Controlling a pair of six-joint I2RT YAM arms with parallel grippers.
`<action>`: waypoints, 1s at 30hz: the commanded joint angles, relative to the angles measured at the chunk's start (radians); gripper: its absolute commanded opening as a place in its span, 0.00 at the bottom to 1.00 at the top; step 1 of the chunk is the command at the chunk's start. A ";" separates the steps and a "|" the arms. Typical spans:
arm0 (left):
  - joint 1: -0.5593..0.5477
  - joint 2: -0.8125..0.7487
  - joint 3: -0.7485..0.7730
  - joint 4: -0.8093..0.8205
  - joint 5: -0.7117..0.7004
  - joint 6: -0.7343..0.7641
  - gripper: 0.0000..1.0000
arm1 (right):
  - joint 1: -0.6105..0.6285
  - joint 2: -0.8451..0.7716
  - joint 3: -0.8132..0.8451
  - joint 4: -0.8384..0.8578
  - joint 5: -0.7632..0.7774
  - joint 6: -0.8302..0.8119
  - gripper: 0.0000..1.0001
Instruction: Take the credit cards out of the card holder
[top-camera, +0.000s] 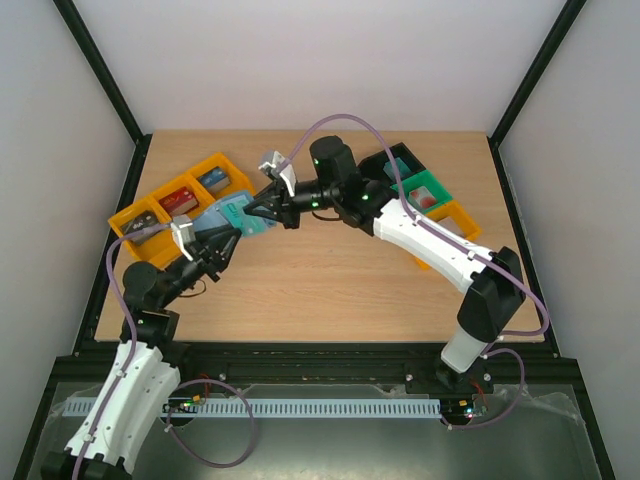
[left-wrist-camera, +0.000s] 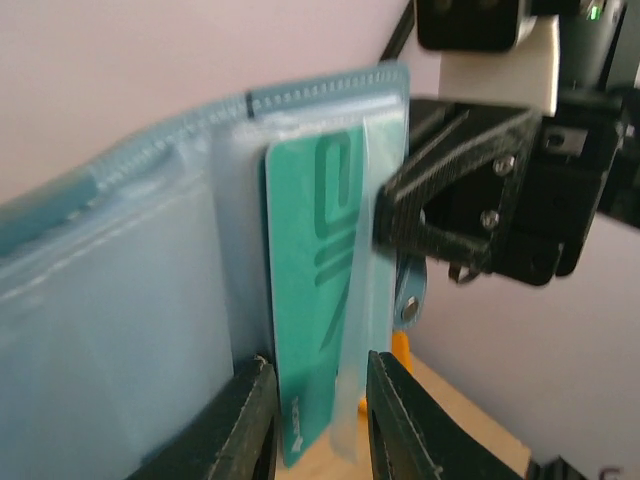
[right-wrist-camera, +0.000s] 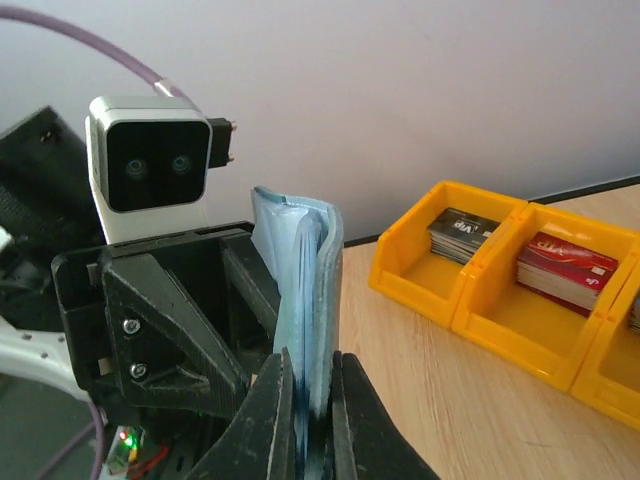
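The card holder (top-camera: 222, 217) is held off the table between both grippers, left of centre. In the left wrist view it (left-wrist-camera: 130, 300) stands open, pale blue inside, with a teal credit card (left-wrist-camera: 310, 260) sticking out of a clear pocket. My left gripper (left-wrist-camera: 320, 368) has its jaws a little apart, astride the card's lower end and a clear pocket flap. My right gripper (right-wrist-camera: 310, 365) is shut on the holder's edge (right-wrist-camera: 305, 260). From above, the left gripper (top-camera: 216, 242) is below-left of the holder and the right gripper (top-camera: 258, 208) is at its right side.
Orange trays (top-camera: 175, 205) holding small stacks stand at the back left and also show in the right wrist view (right-wrist-camera: 480, 280). Black and green trays (top-camera: 425, 190) and another orange tray (top-camera: 455, 215) stand at the back right, under the right arm.
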 joint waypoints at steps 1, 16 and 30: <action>-0.025 0.003 0.075 -0.014 0.314 0.100 0.27 | 0.040 0.063 0.105 -0.218 -0.023 -0.245 0.02; 0.002 -0.023 0.090 0.192 0.213 -0.017 0.35 | 0.043 0.069 0.094 -0.295 -0.188 -0.289 0.02; -0.001 -0.026 0.107 0.221 0.201 -0.057 0.02 | 0.042 0.093 0.078 -0.171 -0.104 -0.166 0.02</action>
